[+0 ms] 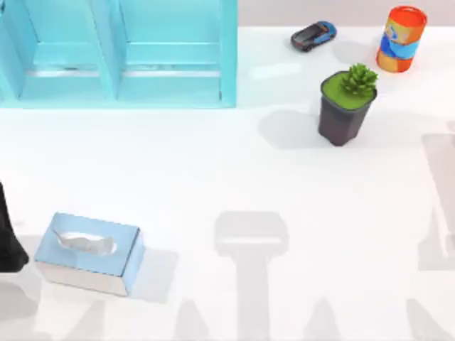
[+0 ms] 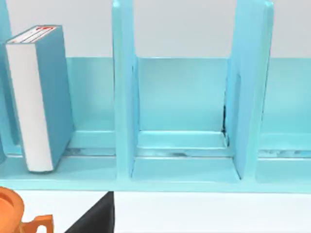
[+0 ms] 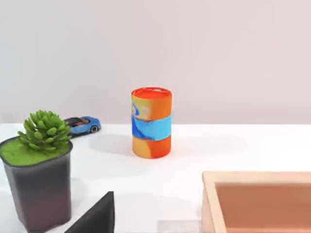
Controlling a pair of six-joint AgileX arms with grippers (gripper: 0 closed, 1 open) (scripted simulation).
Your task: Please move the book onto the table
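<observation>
From above, the white counter (image 1: pixel 234 177) carries a turquoise shelf unit (image 1: pixel 117 53) at the back left, a tissue box (image 1: pixel 89 252) near the front left, and a potted plant (image 1: pixel 346 105), a toy car (image 1: pixel 313 35) and an orange can (image 1: pixel 402 39) at the back right. A dark piece of the left arm (image 1: pixel 8 238) sits at the left edge.

From the left wrist, the book (image 2: pixel 39 97) stands upright in a shelf compartment, well ahead of the left tool; whether that tool is wide or narrow I cannot tell.

From the right wrist, the plant, car, can and a wooden box (image 3: pixel 257 201) are seen.
</observation>
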